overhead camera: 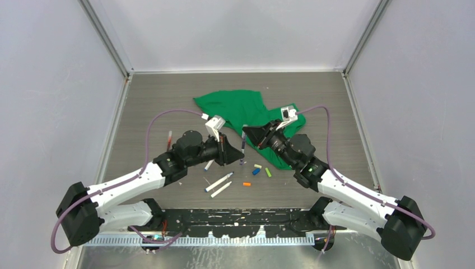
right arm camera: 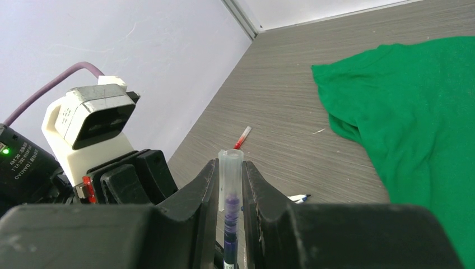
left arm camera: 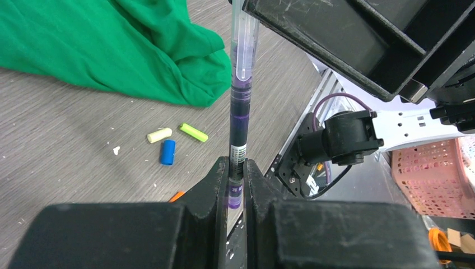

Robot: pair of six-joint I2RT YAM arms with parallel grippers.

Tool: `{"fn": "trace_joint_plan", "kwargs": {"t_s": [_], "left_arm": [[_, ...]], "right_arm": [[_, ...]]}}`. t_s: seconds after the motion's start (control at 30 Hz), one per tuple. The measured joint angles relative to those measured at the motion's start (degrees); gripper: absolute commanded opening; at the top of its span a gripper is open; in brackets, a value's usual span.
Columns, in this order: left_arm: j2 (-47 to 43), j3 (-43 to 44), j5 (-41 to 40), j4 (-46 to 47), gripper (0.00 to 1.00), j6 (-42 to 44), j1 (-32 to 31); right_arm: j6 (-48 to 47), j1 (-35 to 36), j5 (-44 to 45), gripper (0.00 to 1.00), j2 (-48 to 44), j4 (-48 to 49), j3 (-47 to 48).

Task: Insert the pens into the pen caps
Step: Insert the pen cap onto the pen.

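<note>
1. The left fingers are closed tight on the lower end of a purple pen; the pen is held off the bench, and in the top view it runs along the 12-to-6 line near the bench's middle.
2. The right fingers are pinched on a clear cap; the cap sits over the pen's upper end, and the purple section shows through its wall (how far in it is seated cannot be told).
3. The left arm reaches in from 8 o'clock and the right arm from 4 o'clock; their fingers face each other across the pen.
4. A crumpled green cloth lies at 12 o'clock from the held pen; its right part runs under the right arm.
5. Loose caps lie at 5 o'clock from the held pen: a yellow cap just beside a blue cap, with a lime cap near them; an orange cap lies apart at 6 o'clock.
6. Two white pens lie slanted side by side at 7 o'clock; a blue-tipped pen pokes out from under the left fingers; a red-tipped pen lies at 9 o'clock, well apart.
</note>
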Motion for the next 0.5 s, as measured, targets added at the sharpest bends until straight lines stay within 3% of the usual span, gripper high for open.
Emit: {"fn": "trace_joint_plan", "kwargs": {"t_s": [0.5], "left_arm": [[-0.13,1.64,-0.44,-5.01,0.00,3.30,0.31]], "right_arm": [[1.07,4.37,6.73,0.12,1.66,-6.34,3.13]]}}
